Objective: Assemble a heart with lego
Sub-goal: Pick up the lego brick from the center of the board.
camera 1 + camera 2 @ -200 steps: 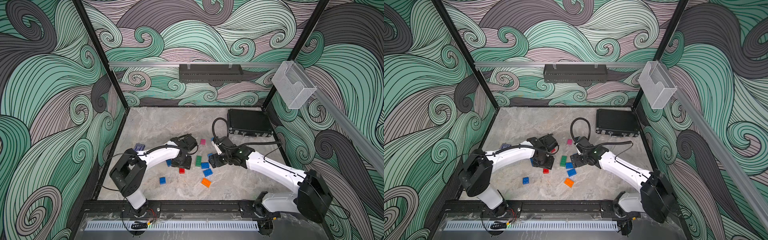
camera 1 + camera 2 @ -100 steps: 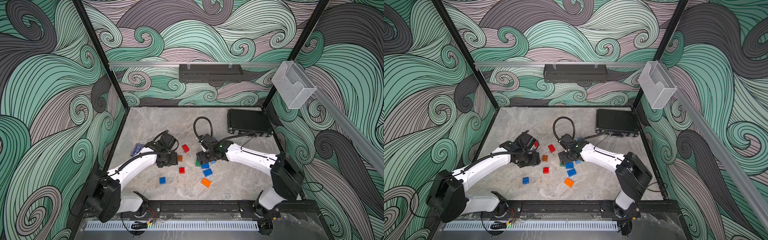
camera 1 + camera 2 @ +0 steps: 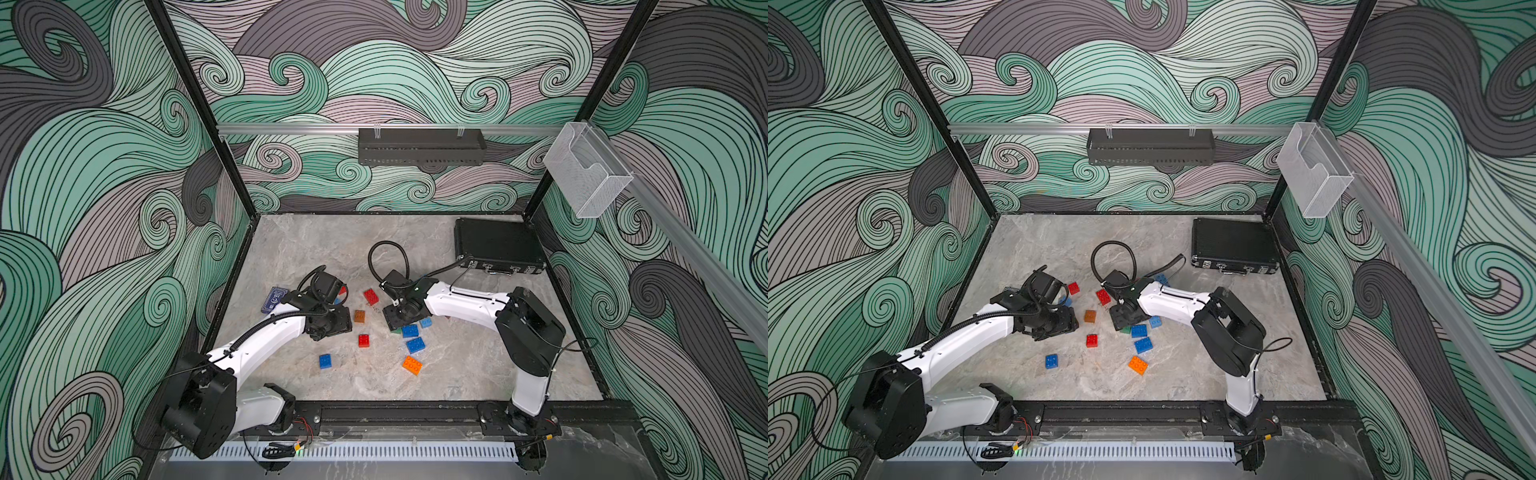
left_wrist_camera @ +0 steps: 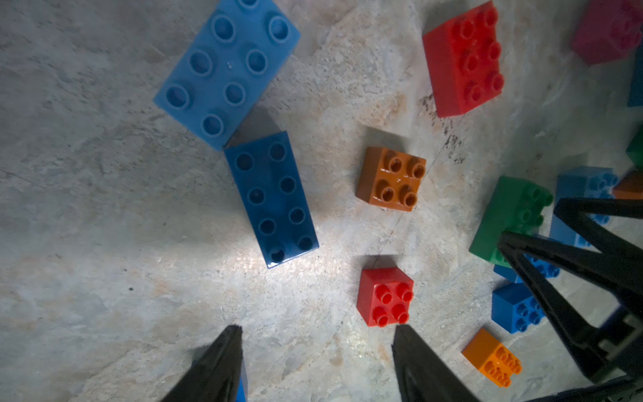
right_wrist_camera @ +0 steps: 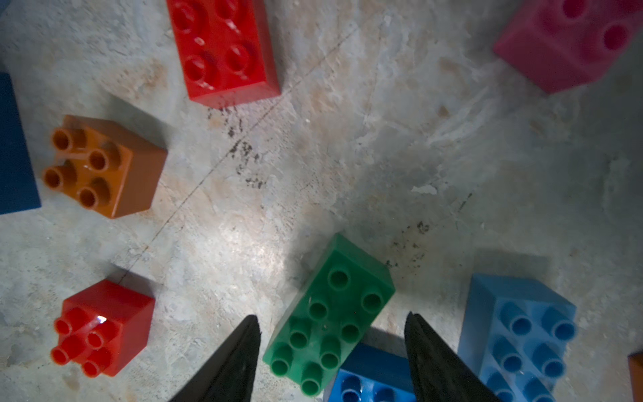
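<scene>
Looking at the lego [image 3: 415, 345] lying scattered, studs up, around the middle of the worktop [image 3: 316, 245]. Starting with the green oblong brick [image 5: 323, 309]: sitting right between the fingers of the right claw [image 5: 332, 315], spread apart and straddling it with a sliver of daylight on both sides, so not pinching it.

Going outward from the green one in both top views: lying just beside a blue oblong [image 3: 410, 331] at 3 o'clock, hard to tell if touching. Spotting a red oblong [image 3: 370, 296] at 11 o'clock, a brownish-orange square [image 3: 359, 316] at 10, a red square [image 3: 364, 340] at 8 to 9 and a bright orange oblong [image 3: 412, 365] at 5. Seeing a blue square [image 3: 325, 360] sitting further out at 8 o'clock, well apart from the rest.

Finding the left claw [image 4: 316, 327] hovering out at 9 o'clock, fingers spread and gripping nothing, with only bare worktop between them. Noticing on the left wrist view a light blue oblong [image 4: 226, 69] touching a dark blue oblong [image 4: 271, 198] at a corner.

Also catching a flat dark blue card box [image 3: 274, 299] lying past the left arm at 9 to 10 o'clock, and a black case [image 3: 498, 249] parked at 2 o'clock by the far wall.
</scene>
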Controlling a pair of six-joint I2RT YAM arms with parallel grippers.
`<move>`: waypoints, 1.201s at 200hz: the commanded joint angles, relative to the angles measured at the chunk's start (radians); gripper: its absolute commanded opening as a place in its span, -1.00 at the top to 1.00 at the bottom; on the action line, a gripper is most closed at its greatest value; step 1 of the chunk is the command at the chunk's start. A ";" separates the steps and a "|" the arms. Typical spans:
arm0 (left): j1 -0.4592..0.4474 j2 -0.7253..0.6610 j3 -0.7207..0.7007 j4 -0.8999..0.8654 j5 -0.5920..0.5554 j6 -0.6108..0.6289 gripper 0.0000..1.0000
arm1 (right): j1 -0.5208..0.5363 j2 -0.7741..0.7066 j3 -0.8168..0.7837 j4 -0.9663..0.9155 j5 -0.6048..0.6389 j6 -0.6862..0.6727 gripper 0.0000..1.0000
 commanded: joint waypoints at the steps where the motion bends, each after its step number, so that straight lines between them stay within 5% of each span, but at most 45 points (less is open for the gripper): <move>1: 0.021 -0.027 -0.004 0.010 0.019 -0.011 -0.39 | 0.022 0.028 0.037 -0.024 -0.011 0.002 -0.27; 125: 0.055 -0.039 -0.045 0.031 0.039 -0.020 -0.39 | 0.054 0.056 0.054 -0.099 0.035 -0.047 0.18; 240: 0.075 -0.044 -0.061 0.036 0.043 -0.017 -0.39 | 0.060 0.080 0.081 -0.101 0.000 -0.072 0.21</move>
